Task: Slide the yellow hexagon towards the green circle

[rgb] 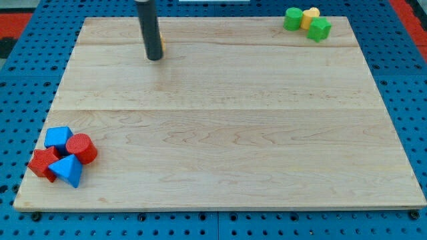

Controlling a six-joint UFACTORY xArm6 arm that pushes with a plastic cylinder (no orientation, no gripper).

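- Camera view, the only one: no gripper fingers show, so nothing is open or closed. It's just the dark rod, with my tip (154, 58) down on the pale wooden table (220, 133) near the view's top-left.
- You'll see a small yellow-orange block (163, 45) peeking out on the view's right of the rod, touching or just beside it. It's mostly hidden and I can't tell its shape. My guess is that it's the yellow hexagon.
- The green round block (292, 19) sits at the view's top-right corner. A second yellow block (311, 16) is touching it, shape unclear, and a green angular block (319, 29) is just beside that one.
- Handling, as a judgement: the block is small, rigid and light, and should slide easily on smooth wood. It's a push, not a grasp, so put the contact on its view-left face, centred. Off-centre contact will likely spin it or let it slip past the rod.
- My tip looks to be on the view-left, slightly lower side of the sliver, roughly right for a push toward the view's right.
- Room: there's a long open run along the top strip of the table. The top edge is close, so keep the push parallel to it.
- The far end is crowded, so stop short or you'll scatter the cluster.
- The blue cube (59, 138), red cylinder (80, 148), red star-like block (43, 163) and blue triangular block (67, 171) are bunched at the bottom-left, well apart from the path.
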